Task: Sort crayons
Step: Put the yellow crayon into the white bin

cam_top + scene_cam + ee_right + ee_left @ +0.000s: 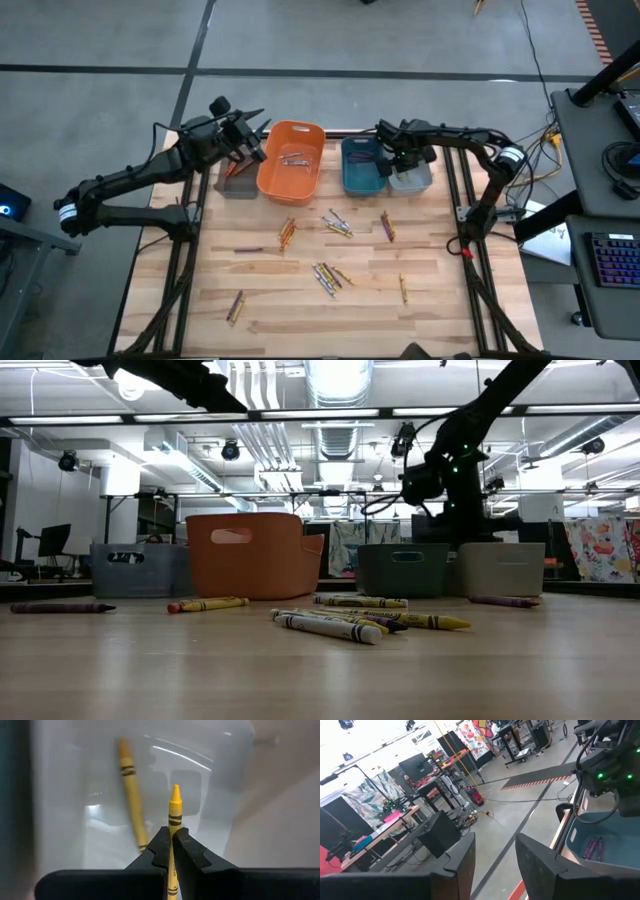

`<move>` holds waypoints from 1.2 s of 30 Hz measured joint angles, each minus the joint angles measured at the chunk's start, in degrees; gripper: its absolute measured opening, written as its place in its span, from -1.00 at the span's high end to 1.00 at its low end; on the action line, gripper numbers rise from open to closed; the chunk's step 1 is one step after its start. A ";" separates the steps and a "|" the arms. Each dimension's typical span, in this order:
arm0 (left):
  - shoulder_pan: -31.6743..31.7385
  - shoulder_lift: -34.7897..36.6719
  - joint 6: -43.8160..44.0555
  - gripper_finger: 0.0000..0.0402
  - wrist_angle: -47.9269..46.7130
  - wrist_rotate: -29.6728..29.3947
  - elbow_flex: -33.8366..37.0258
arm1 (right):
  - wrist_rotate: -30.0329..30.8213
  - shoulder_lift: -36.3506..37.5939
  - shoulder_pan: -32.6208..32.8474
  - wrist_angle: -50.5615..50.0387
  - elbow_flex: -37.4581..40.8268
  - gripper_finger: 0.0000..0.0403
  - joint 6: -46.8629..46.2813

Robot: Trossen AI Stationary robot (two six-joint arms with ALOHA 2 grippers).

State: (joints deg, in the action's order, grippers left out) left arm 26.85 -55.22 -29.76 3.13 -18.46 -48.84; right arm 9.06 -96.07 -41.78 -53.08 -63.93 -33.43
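My right gripper (403,163) points down into the pale grey bin (412,181) at the back right and is shut on a yellow crayon (174,802). Another yellow crayon (131,790) lies on that bin's floor. My left gripper (495,842) is held level above the table's back left, over the dark grey bin (236,183). It is open, with nothing between its fingers. Several crayons lie loose on the table, among them orange ones (287,232), yellow ones (338,225) and a purple one (235,306). My right gripper pinches the yellow crayon by its shaft (174,824) between its two fingers. The fingers come from above, and the crayon lies along them. Its pointed tip (175,790) sticks out below the fingertips. The crayon hangs clear above the bin's floor.
Four bins stand in a row along the table's far edge: dark grey, orange (290,160), teal (360,166) and pale grey. The teal bin holds purple crayons (594,847). The orange bin holds a few crayons (293,158). Bare wood lies toward the near edge.
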 joint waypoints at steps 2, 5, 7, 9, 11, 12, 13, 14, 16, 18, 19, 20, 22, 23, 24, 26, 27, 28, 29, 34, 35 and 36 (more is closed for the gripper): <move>0.00 0.00 0.06 0.39 -0.15 0.00 0.00 | -0.09 0.05 -0.89 0.67 0.93 0.96 0.23; 0.00 0.00 0.27 0.39 -0.13 0.00 0.00 | -0.02 0.09 -2.17 2.06 1.80 0.96 0.28; 0.00 0.00 0.40 0.39 -0.16 0.00 0.00 | 0.00 0.09 -2.74 2.55 2.05 0.96 0.46; 0.00 0.00 0.57 0.39 -0.15 0.00 0.00 | 0.08 0.09 -2.92 2.77 1.86 0.96 0.52; -0.02 0.02 0.87 0.39 -0.17 0.00 0.00 | 0.14 0.09 -2.89 2.93 1.50 0.96 1.21; 0.00 0.02 0.87 0.39 -0.17 -0.02 0.00 | 0.13 0.09 -2.88 3.03 1.30 0.96 1.42; 0.00 0.02 0.89 0.39 -0.19 -0.02 0.00 | 0.12 0.09 -2.86 3.03 1.12 0.96 1.46; 0.00 0.02 0.89 0.39 -0.19 -0.02 0.00 | 0.07 0.09 -2.86 2.99 0.95 0.96 1.49; 0.00 0.02 1.01 0.39 -0.19 -0.02 0.00 | 0.07 0.09 -2.88 2.83 0.57 0.95 1.49; 0.00 0.02 1.11 0.39 -0.22 -0.02 0.00 | 0.13 0.09 -2.88 2.80 0.22 0.95 1.51; 0.00 0.02 1.13 0.39 -0.22 -0.02 0.00 | 0.13 0.09 -2.88 2.64 0.05 0.95 1.51; 0.00 0.02 1.13 0.39 -0.27 -0.02 0.00 | 0.13 0.09 -2.88 2.31 -0.14 0.95 1.51; 0.00 0.02 1.13 0.39 -0.58 -0.02 0.00 | 0.09 0.13 -2.88 2.28 -0.52 0.95 1.75; 0.00 0.02 1.13 0.39 -0.78 -0.02 0.00 | 0.10 0.23 -2.88 2.41 -0.63 0.95 1.91; 0.00 0.02 1.18 0.39 -1.04 -0.02 0.00 | 0.09 0.32 -2.88 2.22 -0.77 0.95 2.00; 0.00 0.02 1.51 0.39 -1.51 -0.03 0.00 | 0.10 0.39 -2.88 1.72 -1.22 0.95 2.11; 0.00 0.02 1.74 0.39 -1.78 -0.04 0.00 | 0.09 0.39 -2.88 1.53 -1.43 0.95 2.34; 0.00 0.02 1.80 0.39 -2.10 -0.03 0.00 | 0.09 0.40 -2.88 1.46 -1.57 0.95 2.61; -0.02 0.02 1.97 0.39 -2.58 -0.04 0.00 | 0.09 0.44 -2.86 1.39 -1.63 0.95 2.74; -0.02 0.04 3.51 0.39 -4.07 -0.02 0.00 | -0.04 0.48 -2.86 1.24 -1.69 0.90 3.42; -0.02 0.04 3.85 0.39 -4.43 -0.02 0.00 | -0.04 0.48 -2.86 1.22 -1.69 0.87 3.43; -0.02 0.04 4.04 0.39 -4.70 -0.02 0.00 | -0.04 0.48 -2.86 1.19 -1.69 0.84 3.43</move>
State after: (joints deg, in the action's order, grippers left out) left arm 26.83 -55.18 -25.72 -1.56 -18.48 -48.84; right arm 9.02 -95.59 -44.64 -51.89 -65.63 -30.00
